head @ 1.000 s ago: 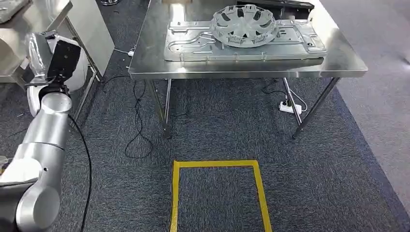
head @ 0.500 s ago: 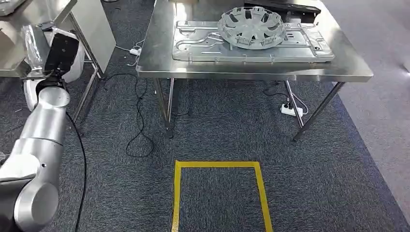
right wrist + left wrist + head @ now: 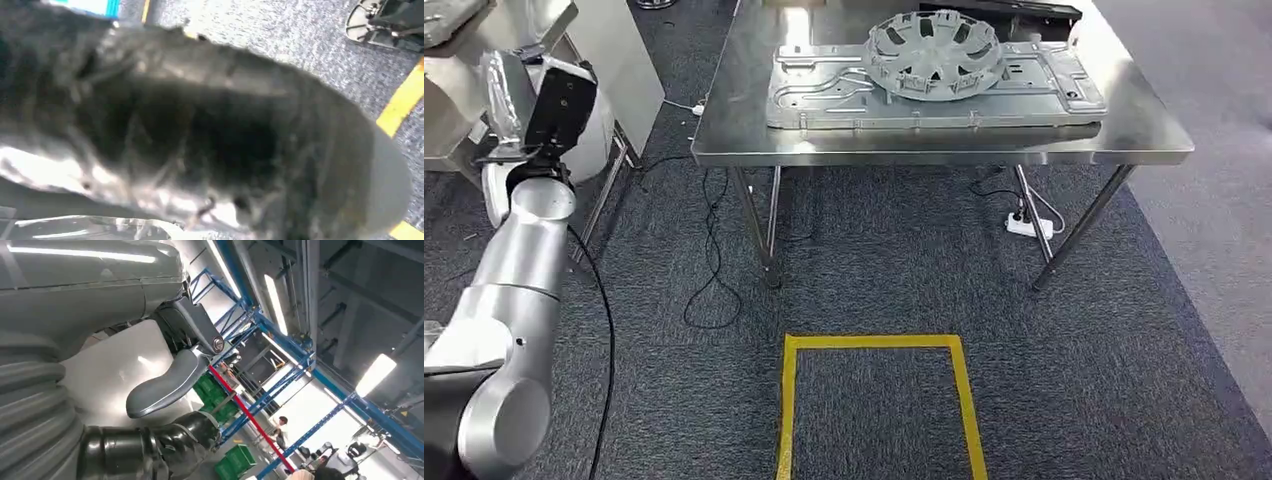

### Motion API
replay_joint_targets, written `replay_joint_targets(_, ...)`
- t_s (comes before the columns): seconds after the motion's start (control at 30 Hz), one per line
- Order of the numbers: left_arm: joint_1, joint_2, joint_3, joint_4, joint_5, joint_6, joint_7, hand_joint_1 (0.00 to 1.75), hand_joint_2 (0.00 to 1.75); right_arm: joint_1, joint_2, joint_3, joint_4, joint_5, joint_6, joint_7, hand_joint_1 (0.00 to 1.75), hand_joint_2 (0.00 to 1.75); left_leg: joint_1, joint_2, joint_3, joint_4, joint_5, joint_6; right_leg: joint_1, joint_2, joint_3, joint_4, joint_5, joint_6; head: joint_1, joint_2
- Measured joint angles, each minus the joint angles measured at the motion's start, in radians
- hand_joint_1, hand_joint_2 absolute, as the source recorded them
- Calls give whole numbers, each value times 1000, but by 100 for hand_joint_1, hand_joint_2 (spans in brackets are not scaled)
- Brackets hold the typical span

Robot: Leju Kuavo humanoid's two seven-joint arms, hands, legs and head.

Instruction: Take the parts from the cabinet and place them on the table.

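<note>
Parts already lie on the table (image 3: 724, 140), well apart from the left hand (image 3: 165, 390): a round part (image 3: 934, 52) sits on a flat plate (image 3: 824, 95). Since a second ago the whole picture shifts a little, so the camera moves, not the things. The left arm stays raised beside the cabinet (image 3: 614, 50). Its thumb stands apart from the dark fingers, but I cannot tell if it grasps anything. The right hand (image 3: 200, 130) is blurred, so its state is unclear. I judge the next fetch is only starting.
</note>
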Motion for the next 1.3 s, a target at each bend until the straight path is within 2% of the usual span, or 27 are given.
replay_joint_targets(0.03, 1, 0, 0, 0, 0, 0, 0, 175, 175, 0, 0, 0, 0, 0, 0, 0, 0, 0, 2, 0, 1, -14, 26, -1, 0, 0, 2, 2, -2, 1, 0, 0)
replay_joint_targets(0.07, 1, 0, 0, 0, 0, -1, 0, 175, 175, 0, 0, 0, 0, 0, 0, 0, 0, 0, 3, 1, 26, -78, 73, -1, -1, 1, 5, 5, -7, 3, 0, 0)
replay_joint_targets(0.13, -5, 0, 0, 0, 0, -2, 0, 175, 175, 1, 0, 0, 0, 2, 0, 0, 0, 0, 3, 5, 105, -250, 163, 2, -1, 1, 11, 13, -18, 9, 0, 0)
replay_joint_targets(0.17, -9, 0, 0, 0, 0, -2, 0, 175, 175, 2, 0, 0, 0, 2, 0, 0, 0, 0, -2, 6, 124, -280, 147, 5, 4, 1, 9, 18, -22, 15, 0, 0)
replay_joint_targets(0.27, -10, 0, -2, 0, 0, -6, 2, 175, 175, 0, 0, 2, 0, 2, 0, 0, 0, 0, -8, 3, 127, -297, 142, 19, 2, 0, 6, 17, -24, 27, 2, 0)
replay_joint_targets(0.33, -11, 0, -2, 0, 1, -7, 2, 175, 175, -1, 0, 3, 0, 2, 0, 0, 0, 0, 3, 3, 138, -310, 147, 31, 3, -2, 5, 24, -34, 38, 1, 0)
replay_joint_targets(0.37, -13, 0, -4, 0, 1, -8, 2, 175, 175, -1, 0, 3, 0, 2, 0, 0, 0, 0, 3, 2, 144, -313, 145, 35, 3, 1, -6, 53, -49, 44, 2, 0)
replay_joint_targets(0.43, -15, 0, -5, 0, 1, -8, 2, 175, 175, -1, 0, 3, 0, 2, 0, 0, 0, 0, 2, 4, 149, -313, 139, 44, -5, 0, -88, 203, -114, 51, 3, 0)
replay_joint_targets(0.47, -15, 0, -5, 0, 1, -8, 2, 175, 175, 1, 0, 3, 0, 3, 0, 0, 0, 0, 1, 4, 150, -313, 136, 46, -7, 0, -131, 274, -135, 53, 2, 0)
replay_joint_targets(0.5, -14, -2, -6, 0, 1, -9, 2, 175, 175, 2, 0, 3, 0, 2, 0, 0, 0, 0, 1, 3, 152, -313, 133, 46, -9, 0, -163, 320, -138, 55, 3, 0)
replay_joint_targets(0.53, -12, -4, -7, 0, 1, -10, 2, 175, 175, 2, 0, 3, 0, 3, 0, 0, 0, 0, 1, 1, 157, -313, 130, 45, -12, 0, -171, 315, -115, 56, 2, 0)
replay_joint_targets(0.57, -12, -4, -7, 0, 1, -10, 2, 175, 175, 2, 0, 3, 0, 3, 0, 0, 0, 0, 1, -1, 162, -312, 126, 43, -15, 0, -157, 269, -75, 57, 2, 0)
replay_joint_targets(0.63, -12, -4, -7, 0, 1, -10, 2, 175, 175, 2, 0, 3, 0, 3, 0, 0, 0, 0, 3, -1, 178, -311, 113, 35, -17, -1, -80, 93, 31, 54, 2, 0)
replay_joint_targets(0.67, -13, -4, -7, 0, 2, -10, 2, 175, 175, 4, 0, 3, 0, 3, 0, 0, 0, 0, 3, -1, 181, -311, 108, 31, -17, 1, -57, 41, 34, 51, 3, 0)
replay_joint_targets(0.7, -14, -4, -7, 0, 2, -10, 2, 175, 175, 3, 0, 3, 0, 3, 0, 0, 0, 0, -4, -3, 178, -306, 103, 23, -10, 1, -46, 18, 26, 48, 2, 0)
replay_joint_targets(0.8, -13, -5, -7, 0, 3, -10, 2, 175, 175, 2, 0, 3, 0, 3, 0, 0, 0, 0, 0, -3, 184, -318, 101, 7, -4, 2, -46, 22, 19, 34, 3, 0)
replay_joint_targets(0.83, -12, -6, -7, -1, 2, -10, 2, 175, 175, 0, 0, 3, 0, 3, 0, 0, 0, 0, 2, -2, 184, -318, 92, -1, -12, 2, -34, 12, 21, 24, 1, 0)
replay_joint_targets(0.87, -12, -5, -7, -1, 3, -10, 2, 175, 175, 1, 0, 3, 0, 3, -1, 1, 0, 0, 4, 0, 181, -290, 80, -1, -11, 3, -23, 6, 18, 17, 3, 0)
replay_joint_targets(0.9, -13, -5, -7, -1, 3, -10, 2, 175, 175, 2, 0, 3, 0, 3, -2, 1, 0, 0, 5, 0, 152, -229, 53, -2, -10, 3, -17, 5, 12, 9, 1, 0)
replay_joint_targets(0.97, -8, -4, -7, 0, 3, -10, 2, 175, 175, 2, 0, 3, 0, 3, -2, 1, 0, 0, 4, 0, 63, -75, 1, -4, -5, 3, -6, 5, 2, 0, 1, 0)
replay_joint_targets(1.0, -3, -4, -7, 0, 3, -10, 2, 175, 175, 2, 0, 3, 0, 3, -2, 1, 0, 0, 4, 0, 21, -15, -8, -5, -3, 4, 0, 6, -3, -1, 1, 0)
replay_joint_targets(1.03, 2, -4, -7, 0, 3, -10, 2, 175, 175, 2, 0, 3, 0, 3, -2, 1, 0, 0, 4, 0, 1, -4, 9, -4, -1, 5, 7, 6, -8, -2, 2, 0)
replay_joint_targets(1.07, 5, -4, -7, 0, 3, -10, 2, 175, 175, 2, 0, 3, 0, 3, -2, 1, 0, 0, 4, 0, 6, -42, 49, -2, 1, 6, 15, 7, -15, -1, 1, 0)
replay_joint_targets(1.13, 2, -4, -7, 0, 3, -10, 2, 175, 175, 3, 0, 3, 0, 3, -2, 1, 0, 0, 3, 0, 68, -204, 159, 8, 5, 6, 36, 8, -30, 0, 1, 0)
replay_joint_targets(1.17, 1, -4, -7, 0, 3, -10, 2, 175, 175, 3, 0, 3, 0, 3, -2, 1, 0, 0, 0, 2, 97, -283, 192, 17, 6, 6, 43, 8, -38, 3, 2, 0)
replay_joint_targets(1.2, -2, -4, -7, 0, 3, -10, 1, 175, 175, 3, 5, 3, 1, 3, -1, 0, 0, 0, -8, 3, 114, -296, 175, 21, 13, 6, 42, 12, -44, 10, 3, 0)
replay_joint_targets(1.3, -4, -4, -7, 0, 3, -10, 1, 175, 175, 0, 6, 3, 1, 3, -2, 0, 0, 0, -14, 1, 117, -309, 166, 29, 4, 3, 43, 4, -48, 21, 2, 0)
